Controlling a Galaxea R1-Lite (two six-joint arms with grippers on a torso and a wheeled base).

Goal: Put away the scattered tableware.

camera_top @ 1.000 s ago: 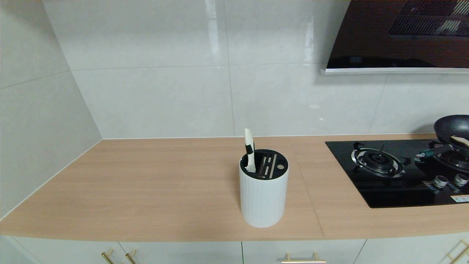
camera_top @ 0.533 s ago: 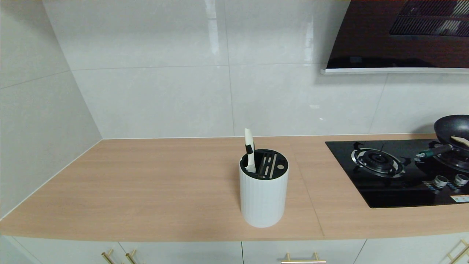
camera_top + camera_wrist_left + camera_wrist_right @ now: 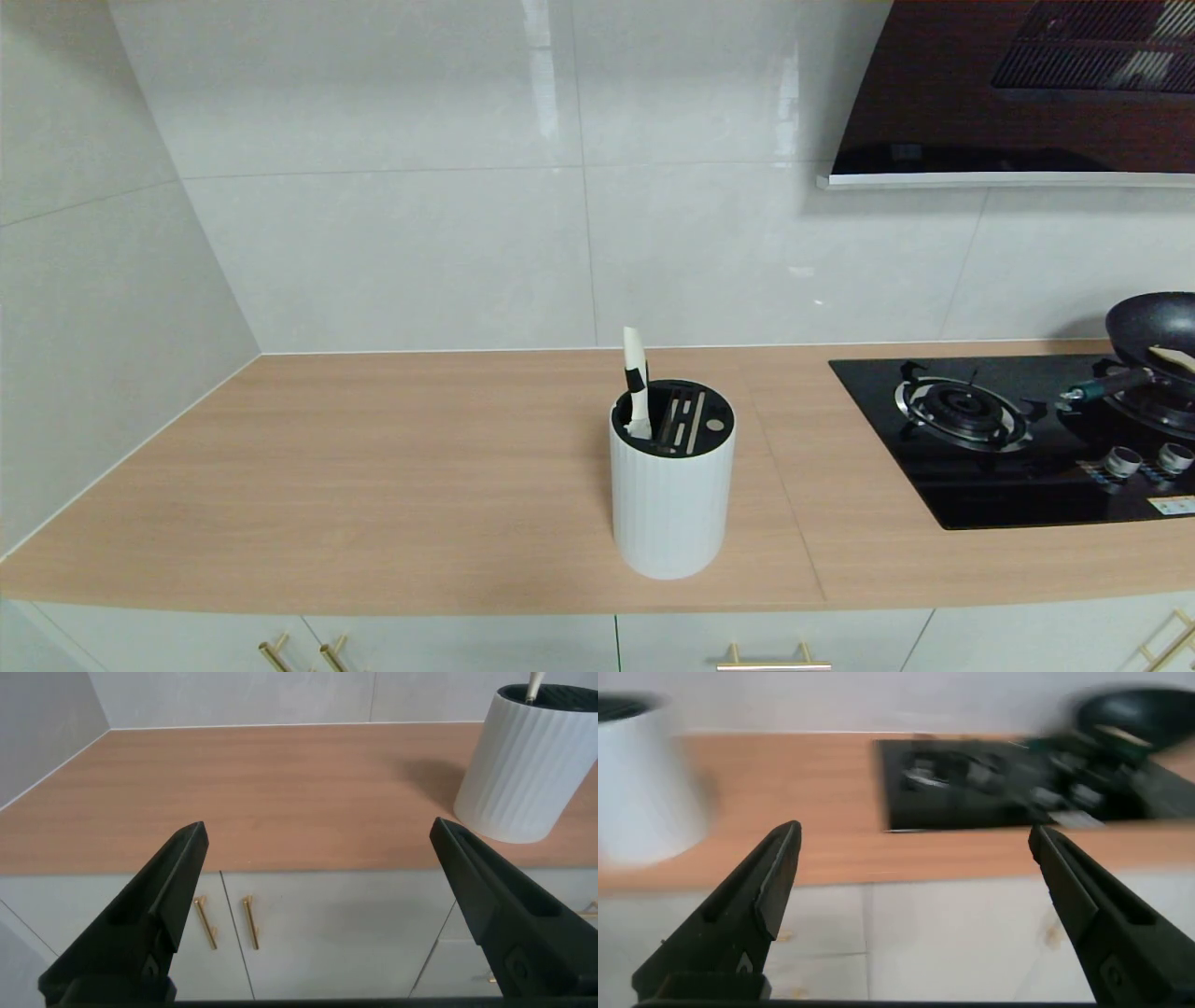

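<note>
A white ribbed cylindrical utensil holder (image 3: 671,495) with a black slotted top stands near the front edge of the wooden countertop (image 3: 401,467). A white utensil with black bands (image 3: 637,383) sticks upright out of it. My left gripper (image 3: 318,854) is open, held above counter height in front of the cabinet fronts, with the holder (image 3: 528,761) off to one side of it. My right gripper (image 3: 915,859) is open too, also above counter height, with the holder (image 3: 640,779) at one side and the stove (image 3: 1018,784) at the other. Neither holds anything.
A black gas stove (image 3: 1018,434) takes up the counter's right end, with a black pan (image 3: 1153,331) and a utensil on its far burner. A range hood (image 3: 1018,93) hangs above. Tiled walls close the back and left. Cabinet doors with gold handles (image 3: 773,661) lie below the counter.
</note>
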